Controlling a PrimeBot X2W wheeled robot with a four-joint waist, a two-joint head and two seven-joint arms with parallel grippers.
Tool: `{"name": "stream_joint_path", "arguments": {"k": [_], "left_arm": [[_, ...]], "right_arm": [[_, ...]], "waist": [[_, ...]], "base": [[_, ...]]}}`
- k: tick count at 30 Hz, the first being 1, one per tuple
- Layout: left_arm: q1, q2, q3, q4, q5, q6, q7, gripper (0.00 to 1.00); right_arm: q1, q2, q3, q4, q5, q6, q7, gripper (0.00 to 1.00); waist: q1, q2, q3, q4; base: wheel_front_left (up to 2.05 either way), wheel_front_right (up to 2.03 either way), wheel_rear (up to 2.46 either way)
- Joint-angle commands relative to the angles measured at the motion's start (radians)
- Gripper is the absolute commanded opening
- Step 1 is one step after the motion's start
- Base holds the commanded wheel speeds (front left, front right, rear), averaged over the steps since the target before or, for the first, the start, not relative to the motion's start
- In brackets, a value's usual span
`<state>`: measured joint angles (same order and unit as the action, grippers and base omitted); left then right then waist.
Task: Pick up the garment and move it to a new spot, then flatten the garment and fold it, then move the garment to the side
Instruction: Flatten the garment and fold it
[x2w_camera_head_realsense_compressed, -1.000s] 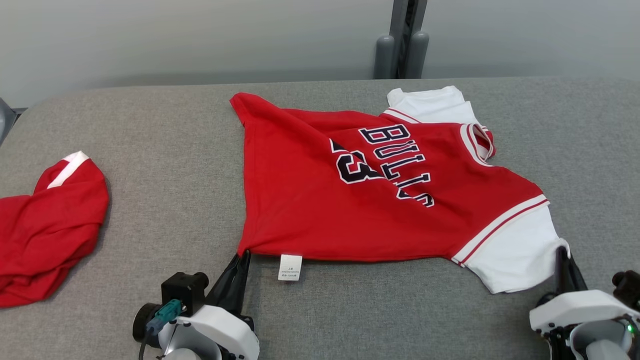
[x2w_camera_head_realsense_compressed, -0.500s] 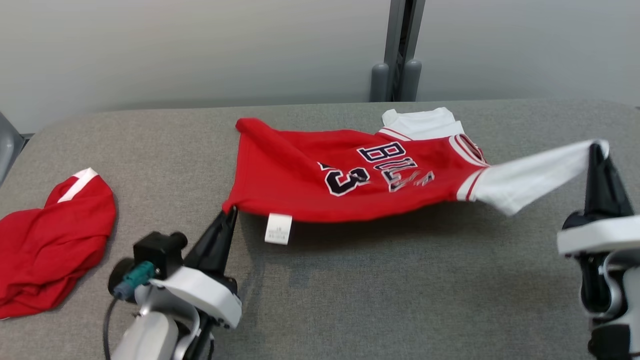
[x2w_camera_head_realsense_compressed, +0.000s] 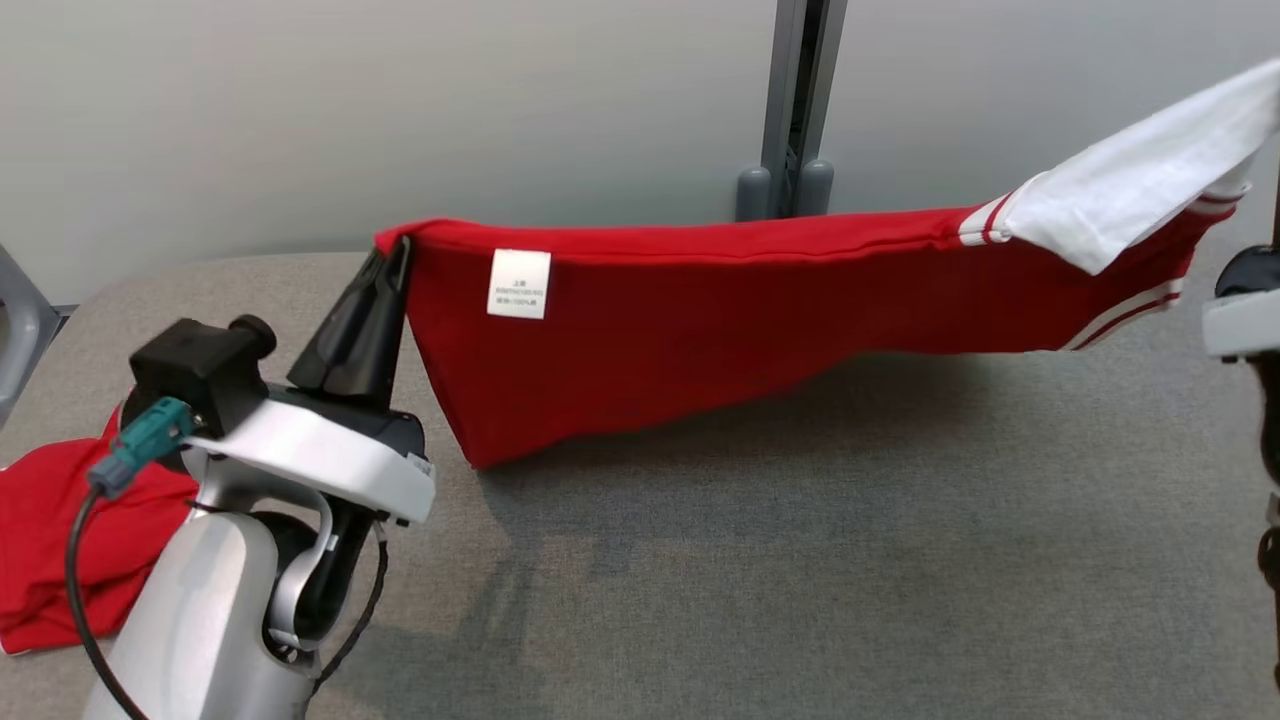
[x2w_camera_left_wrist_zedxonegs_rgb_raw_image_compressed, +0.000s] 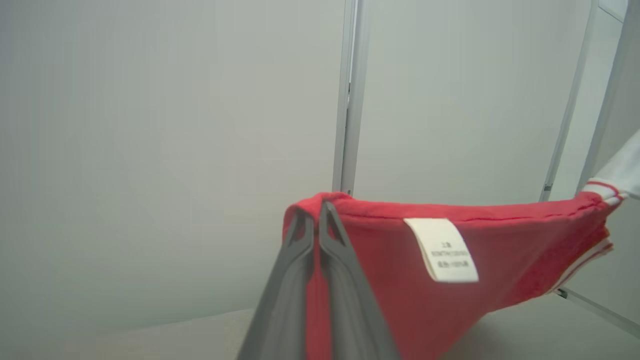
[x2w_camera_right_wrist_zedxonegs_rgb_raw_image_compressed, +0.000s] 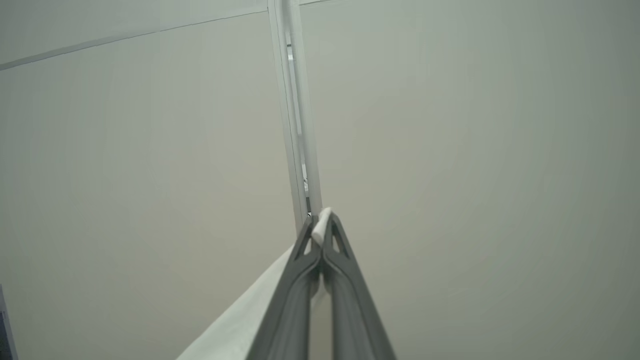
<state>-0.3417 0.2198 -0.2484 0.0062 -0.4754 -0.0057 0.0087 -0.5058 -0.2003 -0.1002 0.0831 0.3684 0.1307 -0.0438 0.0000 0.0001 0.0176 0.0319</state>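
— Lifted off the table (x2w_camera_head_realsense_compressed: 800, 560) since a second ago, the garment (x2w_camera_head_realsense_compressed: 700, 330) is now stretched in the air between both grippers. Whether its lowest red fold touches the grey cloth top cannot be told.
— How is it held?
— The left gripper (x2w_camera_left_wrist_zedxonegs_rgb_raw_image_compressed: 315, 210) is clamped tight on the red hem corner beside the care label (x2w_camera_head_realsense_compressed: 519, 284). The right gripper (x2w_camera_right_wrist_zedxonegs_rgb_raw_image_compressed: 324, 217) is pinched closed on the tip of the white sleeve (x2w_camera_head_realsense_compressed: 1130, 190).
— And its handling?
— Soft, light, limp cloth is to be expected, judging by the sag along the middle. It is best taken at corners and kept taut, since a thin pinch could slip.
— Beyond it?
— Another red garment (x2w_camera_head_realsense_compressed: 50, 540) is seen lying at the table's left, behind the left arm.
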Motion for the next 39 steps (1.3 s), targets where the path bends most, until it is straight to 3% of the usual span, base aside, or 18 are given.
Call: {"name": "stream_joint_path", "arguments": {"k": [1, 8, 14, 22, 25, 26, 30, 36, 39], "left_arm": [[-0.017, 0.007, 0.006, -0.009, -0.002, 0.010, 0.001, 0.00], [-0.078, 0.035, 0.014, -0.067, 0.021, 0.032, 0.051, 0.00], [-0.236, 0.087, 0.012, -0.041, 0.023, -0.006, 0.141, 0.00], [-0.622, 0.138, -0.013, 0.103, 0.053, -0.079, 0.219, 0.00], [-0.783, 0.135, -0.056, 0.196, 0.098, -0.098, 0.196, 0.00], [-0.895, 0.121, -0.059, 0.272, 0.113, -0.101, 0.161, 0.00], [-1.100, 0.069, -0.046, 0.430, 0.145, -0.075, 0.054, 0.00], [-1.290, 0.005, -0.029, 0.643, 0.177, -0.025, -0.149, 0.00], [-1.314, -0.011, -0.033, 0.705, 0.179, -0.020, -0.196, 0.00]], "right_arm": [[-0.015, -0.012, -0.004, -0.013, -0.006, 0.000, 0.009, 0.00], [-0.110, -0.023, 0.001, -0.082, -0.055, 0.000, 0.122, 0.00], [-0.283, -0.039, 0.020, -0.051, -0.056, 0.000, 0.213, 0.00], [-0.684, -0.142, 0.120, 0.098, -0.120, 0.000, 0.252, 0.00], [-0.859, -0.145, 0.174, 0.194, -0.134, 0.000, 0.226, 0.00], [-0.982, -0.136, 0.189, 0.265, -0.137, 0.000, 0.199, 0.00], [-1.202, -0.101, 0.168, 0.413, -0.169, 0.000, 0.103, 0.00], [-1.373, -0.044, 0.116, 0.628, -0.253, 0.000, -0.121, 0.00], [-1.386, -0.024, 0.098, 0.685, -0.270, 0.000, -0.172, 0.00]], "waist": [[0.0000, -0.0001, -0.002, -0.001], [0.0000, -0.0001, 0.015, -0.009], [0.0000, -0.0001, 0.100, -0.016], [0.0000, -0.0001, 0.357, -0.017], [0.0000, -0.0001, 0.458, -0.017], [0.0000, -0.0001, 0.505, -0.014], [0.0000, -0.0001, 0.587, -0.003], [0.0000, -0.0001, 0.634, 0.000], [0.0000, -0.0001, 0.648, -0.002]], "base": [[0.00, 0.00, 0.00], [0.00, 0.00, 0.00], [0.00, 0.00, 0.00], [0.00, 0.00, 0.00], [0.00, 0.00, 0.00], [0.00, 0.00, 0.00], [0.00, 0.00, 0.00], [0.00, 0.00, 0.00], [0.00, 0.00, 0.00]]}}
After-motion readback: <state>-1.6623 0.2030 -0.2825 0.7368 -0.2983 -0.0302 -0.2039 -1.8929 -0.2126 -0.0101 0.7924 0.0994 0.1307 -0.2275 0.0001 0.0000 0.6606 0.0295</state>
